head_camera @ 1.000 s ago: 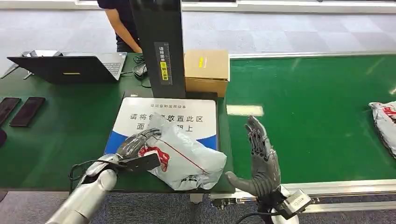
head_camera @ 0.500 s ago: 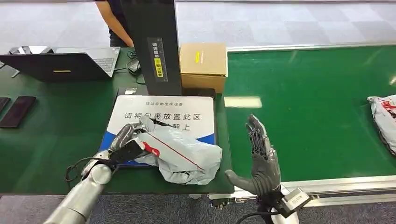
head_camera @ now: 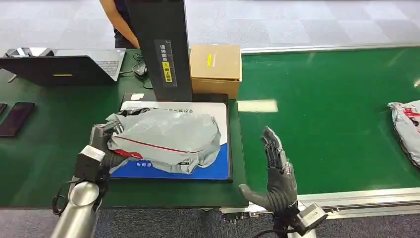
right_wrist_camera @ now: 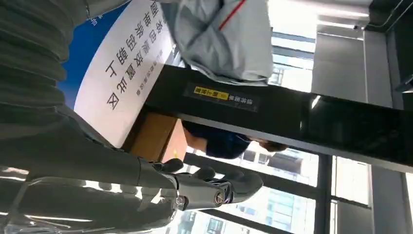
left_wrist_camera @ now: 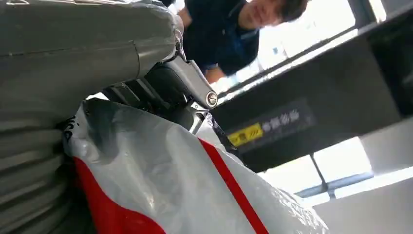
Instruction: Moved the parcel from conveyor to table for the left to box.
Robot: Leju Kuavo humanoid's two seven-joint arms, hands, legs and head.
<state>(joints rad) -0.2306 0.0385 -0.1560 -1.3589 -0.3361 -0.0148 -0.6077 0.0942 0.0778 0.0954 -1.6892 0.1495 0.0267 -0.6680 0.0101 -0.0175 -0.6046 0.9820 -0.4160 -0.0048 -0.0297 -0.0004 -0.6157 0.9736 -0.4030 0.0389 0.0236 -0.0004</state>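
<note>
A grey plastic parcel (head_camera: 166, 140) with a red stripe is held in the air above the white and blue mat (head_camera: 218, 148) on the table. My left hand (head_camera: 101, 144) grips the parcel's left end; in the left wrist view the parcel (left_wrist_camera: 195, 195) sits against the hand's fingers (left_wrist_camera: 180, 85). Over the conveyor's near edge my right hand (head_camera: 277, 173) stands upright and open, palm toward the parcel, apart from it. From the right wrist view I see the parcel (right_wrist_camera: 224, 34) above the mat (right_wrist_camera: 122, 73). A second parcel (head_camera: 407, 128) lies on the green conveyor (head_camera: 327, 114) at the far right.
A black scanner post (head_camera: 158, 49) rises behind the mat, with a cardboard box (head_camera: 215, 67) beside it. A laptop (head_camera: 64, 67) and a dark phone (head_camera: 17, 118) lie on the table's left part. A person (head_camera: 119, 22) stands behind the table.
My left hand has swung the parcel up and back, turning it from the mat's near edge to be held above the mat's middle. The right hand stayed put.
</note>
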